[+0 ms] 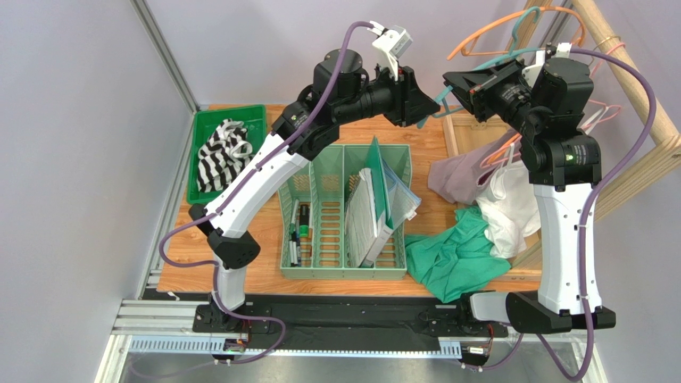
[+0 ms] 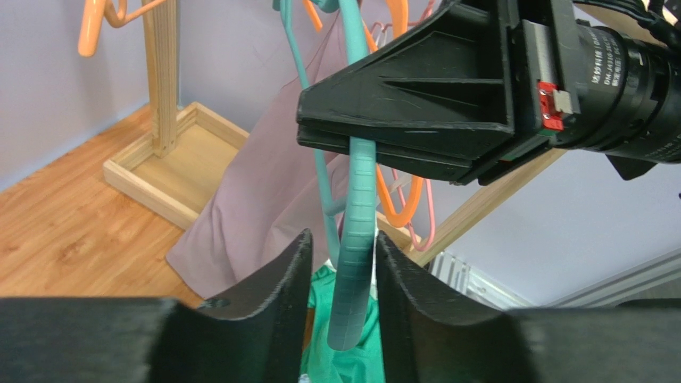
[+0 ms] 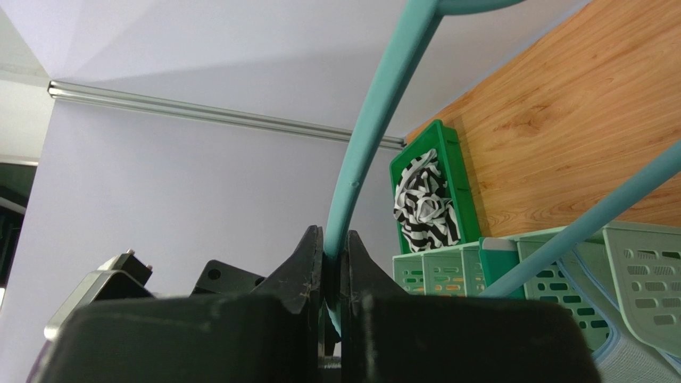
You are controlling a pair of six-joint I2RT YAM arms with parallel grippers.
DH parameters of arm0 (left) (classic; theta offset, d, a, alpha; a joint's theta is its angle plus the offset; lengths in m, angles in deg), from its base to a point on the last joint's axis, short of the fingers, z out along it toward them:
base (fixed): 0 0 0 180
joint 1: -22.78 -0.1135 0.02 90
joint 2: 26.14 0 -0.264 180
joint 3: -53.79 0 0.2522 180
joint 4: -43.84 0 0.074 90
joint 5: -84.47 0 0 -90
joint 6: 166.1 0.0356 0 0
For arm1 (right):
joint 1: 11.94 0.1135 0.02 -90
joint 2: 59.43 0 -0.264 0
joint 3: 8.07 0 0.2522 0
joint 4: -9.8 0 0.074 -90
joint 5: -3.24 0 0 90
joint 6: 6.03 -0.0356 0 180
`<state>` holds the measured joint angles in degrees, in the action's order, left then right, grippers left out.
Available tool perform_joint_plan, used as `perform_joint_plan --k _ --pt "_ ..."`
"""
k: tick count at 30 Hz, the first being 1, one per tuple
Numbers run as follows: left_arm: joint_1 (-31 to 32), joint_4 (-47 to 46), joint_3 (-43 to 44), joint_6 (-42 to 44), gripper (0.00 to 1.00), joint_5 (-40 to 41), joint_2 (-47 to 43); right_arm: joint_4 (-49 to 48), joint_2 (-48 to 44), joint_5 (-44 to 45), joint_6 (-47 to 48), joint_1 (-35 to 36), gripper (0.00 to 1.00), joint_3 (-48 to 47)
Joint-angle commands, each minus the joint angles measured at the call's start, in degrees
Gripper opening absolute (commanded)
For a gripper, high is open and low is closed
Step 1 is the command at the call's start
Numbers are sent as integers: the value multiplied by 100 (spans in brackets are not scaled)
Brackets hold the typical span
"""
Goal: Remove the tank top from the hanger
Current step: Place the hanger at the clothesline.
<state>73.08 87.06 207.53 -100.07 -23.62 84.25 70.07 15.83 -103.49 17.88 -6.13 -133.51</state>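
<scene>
Right claw (image 3: pixel 334 239) first: clamped tight on the teal hanger (image 3: pixel 364 152), fingers (image 3: pixel 308 263) pinched flat against its bar with no gap showing. It holds the hanger up in the air above the back of the table (image 1: pixel 264 279).

Left claw (image 2: pixel 342 239) now: facing the right one, almost tip to tip. Its two fingers (image 2: pixel 272 295) stand either side of the hanger's down-pointing arm, and I see a sliver of space on one side, so this claw is apart around the bar, not squeezing it.

And the tank top (image 1: pixel 455 255)? It's the green one, crumpled in a heap on the table, below the hanger and apart from it. It lies just right of the pale green basket (image 1: pixel 344 271).

Further out: the basket's right compartment holds papers (image 1: pixel 372 207) leaning on edge, and pens (image 1: pixel 296 231) lie in the left one. Behind the tank top a mauve garment (image 1: pixel 459 175) and a white garment (image 1: pixel 511 199) hang down to the tabletop from the wooden rack (image 1: pixel 631 72), with orange hangers (image 1: pixel 479 36) up on its rail. Far left sits a green tray (image 1: pixel 194 128) with a black-and-white striped cloth (image 1: pixel 222 152) bundled inside.
</scene>
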Motion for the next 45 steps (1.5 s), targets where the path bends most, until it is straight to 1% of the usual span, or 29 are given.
perform_joint_plan --k 1,3,4,6,7,9,10,12,13,14,16,20,21,22,24,25,26,27,28,29,31,33,34,38,41,45 --pt "-12 -89 64 -64 30 33 17 -238 -205 -322 -36 -18 0 -12" --pt "-12 -97 143 -117 26 -19 70 -229 -240 -313 -45 -18 0 6" --pt "-12 -98 161 -178 19 -63 88 -229 -232 -322 -36 -18 0 -12" --pt "-12 -106 196 -240 15 -98 123 -220 -240 -374 -45 -18 1 -29" --pt "-12 -115 231 -318 9 -168 141 -229 -240 -427 -27 -18 2 -29" --pt "-12 -124 301 -441 2 -195 176 -186 -258 -454 8 -18 3 23" --pt "-12 -228 293 -512 2 -256 176 -194 -275 -410 17 -18 3 67" --pt "6 -273 293 -609 9 -362 202 -185 -328 -384 -1 -18 2 146" --pt "23 -256 284 -601 22 -397 202 -203 -328 -375 -18 -18 1 138" --pt "32 -247 258 -540 28 -406 202 -194 -311 -383 -19 -18 1 120" --pt "93 -195 135 -451 35 -345 141 -194 -284 -366 -36 -18 1 59" --pt "120 -185 3 -319 36 -195 97 -159 -275 -348 -89 -18 2 -12" --pt "120 -185 29 -267 34 -204 114 -141 -275 -357 -89 -18 2 -12" --pt "111 -151 46 -249 23 -161 123 -141 -284 -366 -89 -18 2 -21" --pt "111 -89 82 -205 11 -64 115 -133 -293 -392 -71 -18 2 6" --pt "120 -28 108 -214 2 32 123 -132 -310 -410 -54 -18 3 14" --pt "120 8 134 -240 0 94 132 -124 -311 -427 -19 -18 6 58" --pt "120 51 239 -345 0 208 167 -115 -328 -445 77 -18 9 76" --pt "120 130 310 -406 0 235 193 -106 -328 -515 165 -18 15 102" --pt "111 157 371 -459 0 244 220 33 -337 -541 270 -9 18 111" --pt "111 192 538 -591 0 174 299 209 -372 -454 682 87 35 120" --pt "111 192 548 -627 0 165 290 333 -512 -314 903 166 38 242" --pt "111 219 539 -618 0 165 282 351 -565 -261 1078 175 41 260" --pt "111 236 486 -609 0 165 246 430 -592 -85 1396 298 43 173" --pt "120 228 477 -636 0 95 238 377 -539 3 1484 447 41 173" --pt "120 236 399 -618 0 51 167 324 -583 371 1555 667 41 340"
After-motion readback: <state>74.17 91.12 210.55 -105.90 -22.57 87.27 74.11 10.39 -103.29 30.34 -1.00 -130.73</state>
